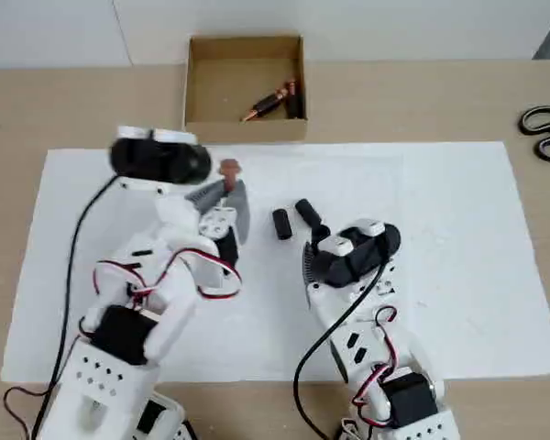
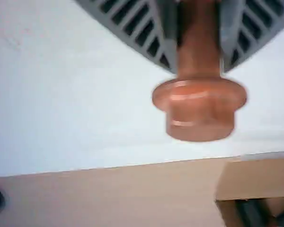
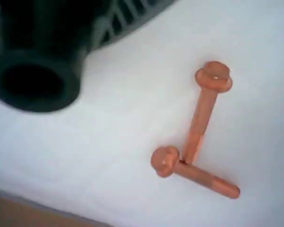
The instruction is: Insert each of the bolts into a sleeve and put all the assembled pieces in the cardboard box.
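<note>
The left jaws are closed on the shank of a copper bolt (image 2: 199, 106), with its flanged head standing just clear of their tips. The bolt's long axis therefore runs in line with the jaws and points toward the cardboard box (image 1: 220, 78), which sits a little way ahead of them on the tabletop (image 1: 422, 101). The right jaws are closed around a black sleeve (image 3: 35, 82), whose open bore faces out from them. The coming move turns on this pairing: the sleeve lies off to the side of the left jaws, toward the other arm and somewhat back from their tips, and the two axes do not look lined up. As I judge it, the head end leads while the shank is buried in the grip, so the end that must enter the bore is hard to offer, and a turn or a fresh grip may be needed. Two loose sleeves (image 1: 281, 224) lie on the white sheet (image 1: 458, 275) between the two sets of jaws, nearer the right ones. Two spare bolts (image 3: 203, 113) lie touching in a V just beyond the right jaws. Assembled pieces (image 1: 273, 101) already rest in the box.
</note>
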You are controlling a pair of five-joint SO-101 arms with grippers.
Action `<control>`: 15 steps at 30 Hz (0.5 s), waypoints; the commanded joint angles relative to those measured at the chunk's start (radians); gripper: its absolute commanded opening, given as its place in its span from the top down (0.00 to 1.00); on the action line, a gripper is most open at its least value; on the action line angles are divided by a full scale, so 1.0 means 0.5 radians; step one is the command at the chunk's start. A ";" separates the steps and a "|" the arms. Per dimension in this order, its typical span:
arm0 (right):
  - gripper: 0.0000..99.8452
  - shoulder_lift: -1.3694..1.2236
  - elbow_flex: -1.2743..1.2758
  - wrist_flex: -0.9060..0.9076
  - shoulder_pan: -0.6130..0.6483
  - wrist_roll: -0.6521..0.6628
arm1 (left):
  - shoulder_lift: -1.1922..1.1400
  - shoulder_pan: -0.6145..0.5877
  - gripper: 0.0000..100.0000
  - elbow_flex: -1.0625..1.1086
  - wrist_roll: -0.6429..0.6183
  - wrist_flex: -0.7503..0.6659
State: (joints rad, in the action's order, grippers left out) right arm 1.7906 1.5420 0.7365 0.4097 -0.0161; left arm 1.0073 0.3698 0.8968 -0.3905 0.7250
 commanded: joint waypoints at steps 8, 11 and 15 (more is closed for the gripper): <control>1.00 0.011 0.068 -0.032 0.164 -0.052 | 0.049 0.270 0.99 0.118 0.006 -0.387; 1.00 0.011 0.071 -0.032 0.164 -0.052 | 0.049 0.313 0.99 0.106 0.006 -0.387; 1.00 0.011 0.071 -0.032 0.164 -0.052 | 0.049 0.304 0.99 0.106 -0.055 -0.411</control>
State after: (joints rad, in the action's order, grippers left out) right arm 1.7906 1.5835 0.7365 0.4864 -0.0315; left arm 1.0073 0.5186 0.9628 -0.3920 0.5608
